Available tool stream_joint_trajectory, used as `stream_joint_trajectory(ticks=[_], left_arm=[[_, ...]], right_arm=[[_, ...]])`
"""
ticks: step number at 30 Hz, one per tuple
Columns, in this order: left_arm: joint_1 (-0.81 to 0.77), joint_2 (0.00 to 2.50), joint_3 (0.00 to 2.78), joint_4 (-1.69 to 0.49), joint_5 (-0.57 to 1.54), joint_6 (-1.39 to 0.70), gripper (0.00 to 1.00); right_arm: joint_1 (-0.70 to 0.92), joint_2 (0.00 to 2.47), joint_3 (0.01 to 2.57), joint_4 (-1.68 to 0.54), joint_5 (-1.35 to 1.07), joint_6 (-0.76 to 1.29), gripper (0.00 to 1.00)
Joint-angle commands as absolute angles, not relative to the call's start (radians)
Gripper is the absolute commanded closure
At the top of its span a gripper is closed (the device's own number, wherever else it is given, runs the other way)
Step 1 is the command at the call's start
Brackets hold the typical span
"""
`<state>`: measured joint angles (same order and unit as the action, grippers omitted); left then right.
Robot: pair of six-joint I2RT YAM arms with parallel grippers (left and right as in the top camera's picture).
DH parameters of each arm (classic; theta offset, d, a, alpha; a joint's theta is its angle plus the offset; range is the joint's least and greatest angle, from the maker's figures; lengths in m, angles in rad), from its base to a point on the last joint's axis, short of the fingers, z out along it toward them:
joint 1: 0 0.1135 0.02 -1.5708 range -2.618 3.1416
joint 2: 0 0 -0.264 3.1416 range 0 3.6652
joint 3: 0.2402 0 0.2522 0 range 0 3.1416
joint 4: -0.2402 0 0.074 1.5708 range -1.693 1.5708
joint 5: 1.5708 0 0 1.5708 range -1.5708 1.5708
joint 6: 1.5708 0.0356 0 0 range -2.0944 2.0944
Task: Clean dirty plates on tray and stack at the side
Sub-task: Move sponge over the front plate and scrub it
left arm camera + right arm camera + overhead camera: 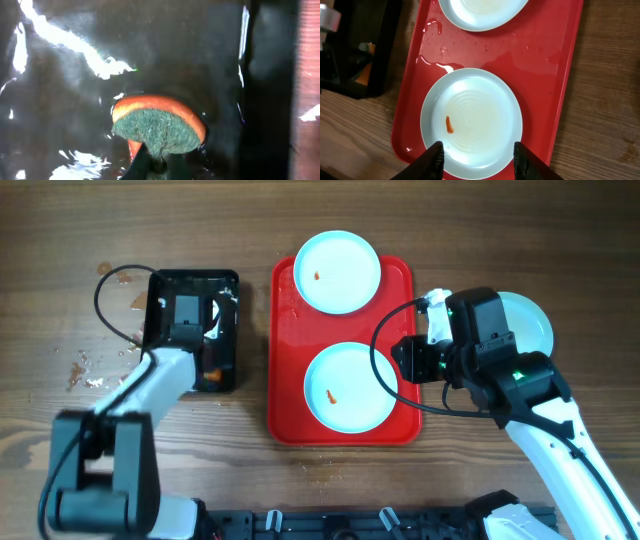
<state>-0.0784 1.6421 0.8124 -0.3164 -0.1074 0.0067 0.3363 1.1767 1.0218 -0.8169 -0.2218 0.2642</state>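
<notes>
The red tray (285, 380) holds two pale blue plates. The far plate (337, 272) and the near plate (350, 387) each have an orange-brown smear. A third plate (535, 320) lies on the table right of the tray, partly hidden by my right arm. My right gripper (405, 362) is open and empty at the tray's right edge. In the right wrist view its fingers (477, 155) straddle the near plate's (475, 120) rim. My left gripper (205, 352) is in the black tray, shut on an orange and green sponge (160, 130).
The black tray (192, 330) stands left of the red tray and looks wet inside. Water puddles lie on the red tray (545, 60) between the plates. Crumbs and a stain lie on the wood at the far left (85, 370).
</notes>
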Motion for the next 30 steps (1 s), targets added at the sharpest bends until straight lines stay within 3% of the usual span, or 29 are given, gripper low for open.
stream_joint_trajectory(ticks=[1,3,8,12,13,18,19,20,21,26,30], left_arm=[[-0.080,1.454,0.811,-0.340,-0.088,-0.011,0.50],[-0.080,1.430,0.811,-0.406,-0.088,-0.011,0.45],[-0.080,1.486,0.773,-0.506,-0.073,-0.092,0.50],[-0.080,1.576,0.728,-0.467,-0.069,-0.113,0.76],[-0.080,1.594,0.728,-0.449,-0.068,-0.113,0.96],[-0.080,1.522,0.818,-0.487,-0.133,-0.112,0.96],[-0.080,1.475,0.859,-0.526,-0.132,-0.113,0.87],[-0.080,1.447,0.873,-0.539,-0.132,-0.113,0.49],[-0.080,1.420,0.875,-0.539,-0.132,-0.113,0.34],[-0.080,1.464,0.849,-0.505,-0.133,-0.111,0.39],[-0.080,1.622,0.821,-0.393,-0.133,-0.108,0.53]], right_arm=[[0.339,1.172,1.036,-0.817,-0.238,0.274,0.55],[0.339,1.172,1.036,-0.817,-0.238,0.273,0.55],[0.339,1.172,1.036,-0.816,-0.237,0.273,0.55],[0.339,1.172,1.036,-0.820,-0.237,0.273,0.55],[0.339,1.172,1.036,-0.819,-0.237,0.273,0.55],[0.339,1.172,1.036,-0.818,-0.238,0.273,0.55],[0.339,1.172,1.036,-0.819,-0.237,0.273,0.55],[0.339,1.172,1.036,-0.818,-0.238,0.274,0.55],[0.339,1.172,1.036,-0.817,-0.237,0.273,0.55],[0.339,1.172,1.036,-0.816,-0.237,0.273,0.55],[0.339,1.172,1.036,-0.817,-0.237,0.273,0.55]])
